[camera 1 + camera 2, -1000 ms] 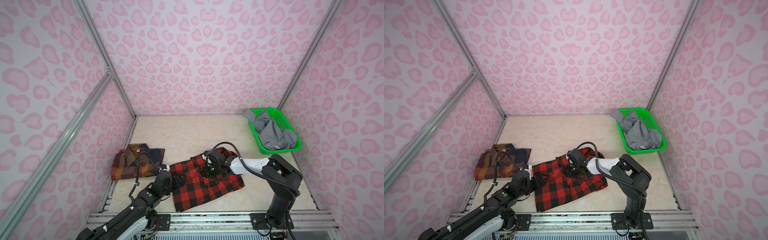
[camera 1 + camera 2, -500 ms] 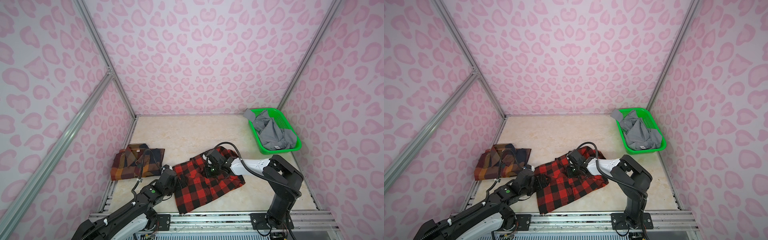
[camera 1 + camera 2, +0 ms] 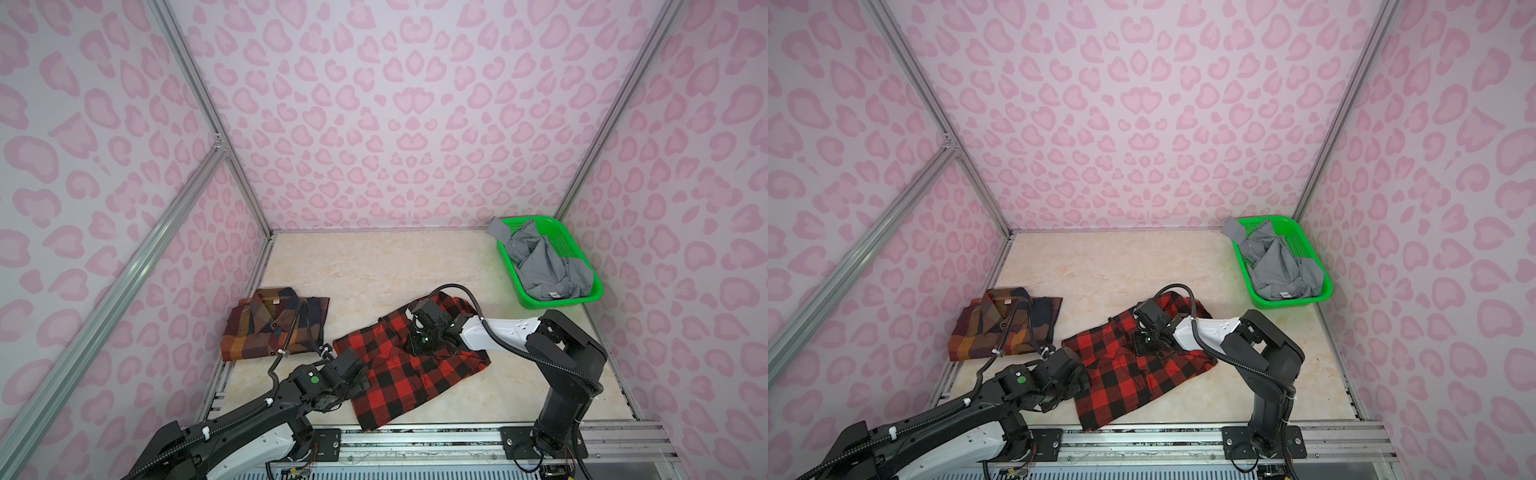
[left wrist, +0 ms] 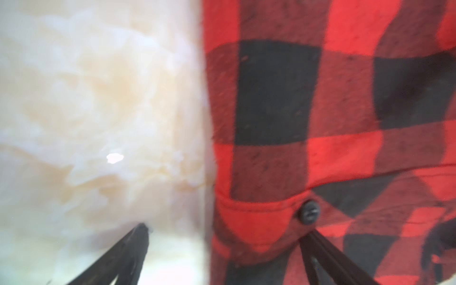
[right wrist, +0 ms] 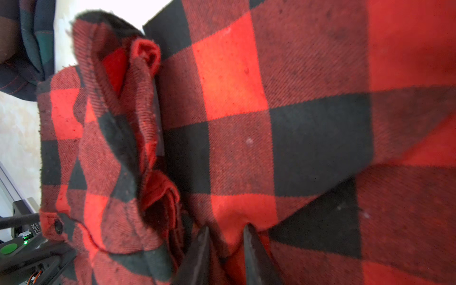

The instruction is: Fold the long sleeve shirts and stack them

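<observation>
- Step in hand, as judged: the red check shirt (image 3: pixel 399 386) is being folded. It is lying rumpled and partly folded on the table (image 3: pixel 374 266), at lower centre of the frame in both top views.
- The right gripper (image 5: pixel 227 228) is pinching a raised fold of that shirt, with red cloth filling the narrow gap between its jaws.
- The left gripper (image 4: pixel 227 232) is holding nothing. Its jaws are standing wide apart and straddling the shirt's edge beside a dark button (image 4: pixel 308 212), one finger over bare table and one over cloth.
- The brown plaid shirt (image 3: pixel 257 332) is lying folded at left of centre, just beside the red one. The grey shirt (image 3: pixel 544 266) is sitting crumpled in the green basket (image 3: pixel 557 302) at the right, well apart.
- Next move, as judged: the left jaws are needing to close on the near edge so that both arms can carry the cloth over together. A one-sided pull is risking a skewed fold.
- Hard to make out: the left wrist view is showing blur. In both top views the arm is hiding the cloth under the right gripper. Whether the pinch is taking one layer or several cannot be told.
</observation>
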